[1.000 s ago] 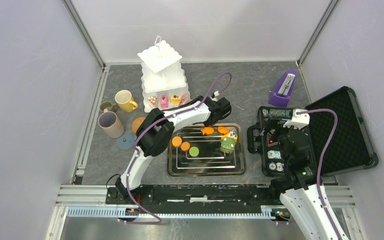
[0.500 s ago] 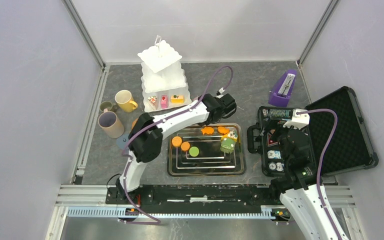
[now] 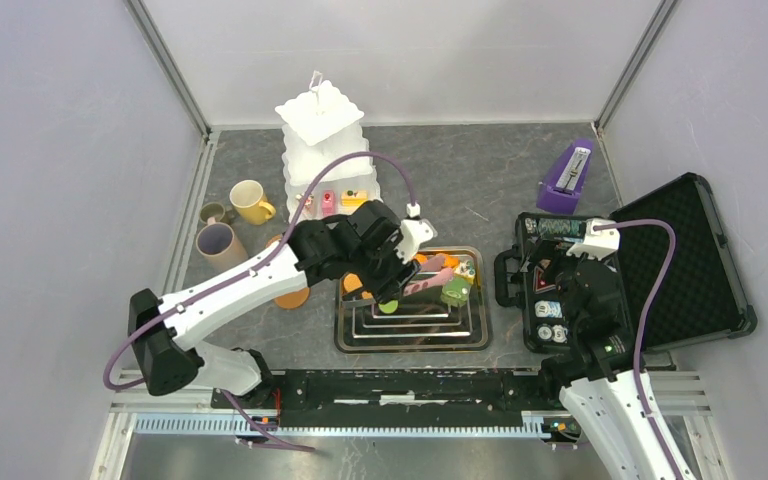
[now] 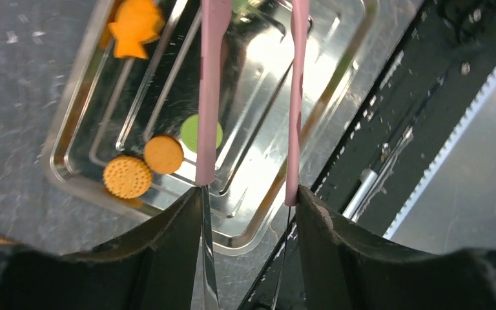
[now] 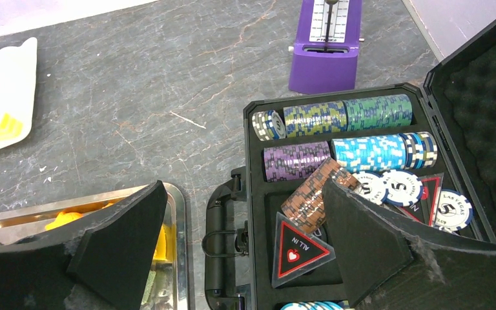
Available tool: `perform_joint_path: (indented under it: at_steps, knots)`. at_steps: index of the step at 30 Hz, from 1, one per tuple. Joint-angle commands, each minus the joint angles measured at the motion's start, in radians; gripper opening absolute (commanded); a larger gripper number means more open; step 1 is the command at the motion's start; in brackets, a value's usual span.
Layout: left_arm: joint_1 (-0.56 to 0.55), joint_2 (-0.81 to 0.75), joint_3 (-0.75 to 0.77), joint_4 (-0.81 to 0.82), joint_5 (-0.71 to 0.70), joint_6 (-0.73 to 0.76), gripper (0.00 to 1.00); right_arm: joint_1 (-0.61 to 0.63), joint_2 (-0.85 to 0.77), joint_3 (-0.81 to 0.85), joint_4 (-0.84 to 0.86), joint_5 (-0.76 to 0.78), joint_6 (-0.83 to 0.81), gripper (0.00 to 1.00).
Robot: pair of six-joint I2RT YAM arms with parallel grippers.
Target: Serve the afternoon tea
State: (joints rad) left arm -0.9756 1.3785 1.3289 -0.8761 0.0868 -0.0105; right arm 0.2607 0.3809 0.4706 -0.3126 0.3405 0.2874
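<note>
left arm (image 3: pixel 260 275) swung over tray (image 4: pixel 71 123), jaws open; right jaws open above "all in" marker (image 5: pixel 295 245).

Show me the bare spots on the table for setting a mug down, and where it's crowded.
Bare tabletop lies between the white tiered stand and the purple metronome, behind the metal tray. Crowded: the left strip with the yellow mug and beige mug, the tray under the left gripper, and the poker chip case.
</note>
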Motion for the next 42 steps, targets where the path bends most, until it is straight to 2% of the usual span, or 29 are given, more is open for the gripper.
perform_joint_path:
  at_steps: [1, 5, 13, 26, 42]
  knots:
    - [0.000, 0.009, -0.095, 0.171, 0.178, 0.154, 0.58, -0.002, -0.001, -0.004, 0.034, -0.004, -0.001, 0.98]
    - [-0.002, 0.057, -0.119, 0.214, 0.173, 0.215, 0.58, -0.001, -0.005, 0.014, 0.013, 0.005, -0.012, 0.98]
    - [0.000, 0.193, -0.027, 0.193, 0.071, 0.260, 0.59, -0.001, -0.044, 0.007, -0.012, 0.021, -0.006, 0.98]
    - [-0.008, 0.220, 0.002, 0.201, -0.008, 0.309, 0.65, -0.002, -0.040, 0.000, -0.011, 0.016, -0.008, 0.98]
    - [-0.037, 0.292, 0.006, 0.213, 0.002, 0.322, 0.68, -0.002, -0.026, -0.002, 0.002, 0.001, -0.008, 0.98]
